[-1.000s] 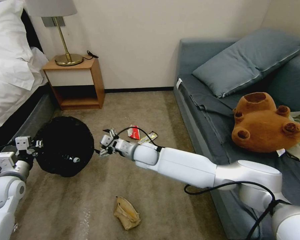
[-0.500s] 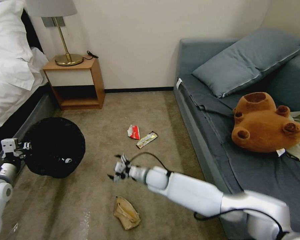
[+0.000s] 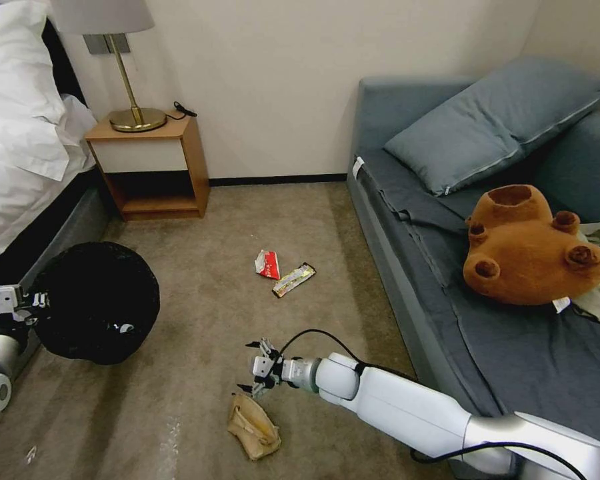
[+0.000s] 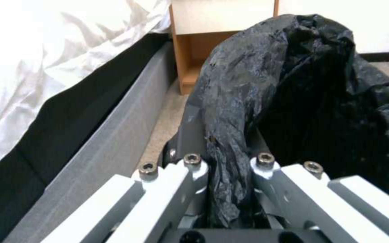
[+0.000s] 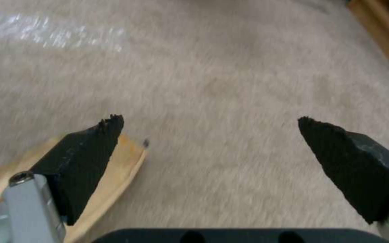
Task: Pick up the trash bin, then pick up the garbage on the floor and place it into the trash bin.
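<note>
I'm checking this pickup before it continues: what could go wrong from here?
1. The right pincer is open above the far edge of the crumpled paper bag; in the right wrist view only one finger overlaps the bag, so closing now may miss or pinch just a corner.
2. The left pincer grips the trash bin through its thin black liner; the liner might slip or tear.
</note>
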`<state>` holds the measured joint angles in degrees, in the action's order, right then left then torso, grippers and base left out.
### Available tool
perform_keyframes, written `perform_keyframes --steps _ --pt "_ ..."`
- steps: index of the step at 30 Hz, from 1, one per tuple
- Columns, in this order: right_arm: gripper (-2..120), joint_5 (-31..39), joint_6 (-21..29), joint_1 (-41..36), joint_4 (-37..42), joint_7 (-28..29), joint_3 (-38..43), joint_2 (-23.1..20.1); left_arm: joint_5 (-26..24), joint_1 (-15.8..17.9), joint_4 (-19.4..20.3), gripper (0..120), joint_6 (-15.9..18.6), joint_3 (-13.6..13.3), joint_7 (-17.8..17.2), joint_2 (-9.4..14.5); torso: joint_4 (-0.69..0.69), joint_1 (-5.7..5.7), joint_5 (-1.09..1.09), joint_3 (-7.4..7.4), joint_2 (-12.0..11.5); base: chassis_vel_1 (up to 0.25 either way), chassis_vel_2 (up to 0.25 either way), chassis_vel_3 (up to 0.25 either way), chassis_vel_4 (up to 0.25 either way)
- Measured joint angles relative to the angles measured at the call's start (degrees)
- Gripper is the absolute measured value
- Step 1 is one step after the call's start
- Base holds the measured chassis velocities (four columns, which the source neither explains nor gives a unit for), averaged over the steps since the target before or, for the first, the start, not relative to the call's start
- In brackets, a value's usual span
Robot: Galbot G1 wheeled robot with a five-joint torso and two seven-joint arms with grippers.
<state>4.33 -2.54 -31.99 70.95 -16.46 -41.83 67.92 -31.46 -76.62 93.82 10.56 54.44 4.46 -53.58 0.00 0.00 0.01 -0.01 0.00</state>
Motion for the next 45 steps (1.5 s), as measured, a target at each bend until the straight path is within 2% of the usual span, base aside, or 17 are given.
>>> perform_keyframes --steps 10,14,29,37,45 --pt "100 -3.2 -0.35 -4.04 3.51 -4.01 1.62 -7.08 0.42 -0.29 1.89 5 0.52 -0.04 0.21 -0.48 -0.01 0.0 0.0 0.0 0.0 0.0 0.0 0.0 0.0" --pt "100 -3.61 -0.29 -5.37 4.9 -4.57 2.1 -7.77 0.69 -0.42 2.75 5 0.82 -0.05 0.15 -0.72 0.0 0.0 0.0 0.0 0.0 0.0 0.0 0.0 0.0" --pt "100 -5.19 -0.29 -8.62 6.13 -4.59 2.49 -5.77 1.45 -2.32 5.84 5 1.65 -0.16 -0.47 -1.65 0.0 0.0 -0.01 0.0 0.0 0.0 0.0 0.0 0.0" --pt "100 -4.84 0.53 -8.41 5.5 -4.16 2.11 -3.19 1.55 -0.97 3.06 5 1.79 0.86 0.12 -0.48 0.01 0.0 -0.01 0.0 0.0 0.0 0.0 0.0 0.0" --pt "100 -5.53 0.61 -8.54 2.76 -4.37 1.3 -0.87 1.29 -1.38 3.01 5 1.27 1.09 1.05 -0.25 0.0 0.0 -0.02 0.0 0.0 0.0 0.0 0.0 0.0"
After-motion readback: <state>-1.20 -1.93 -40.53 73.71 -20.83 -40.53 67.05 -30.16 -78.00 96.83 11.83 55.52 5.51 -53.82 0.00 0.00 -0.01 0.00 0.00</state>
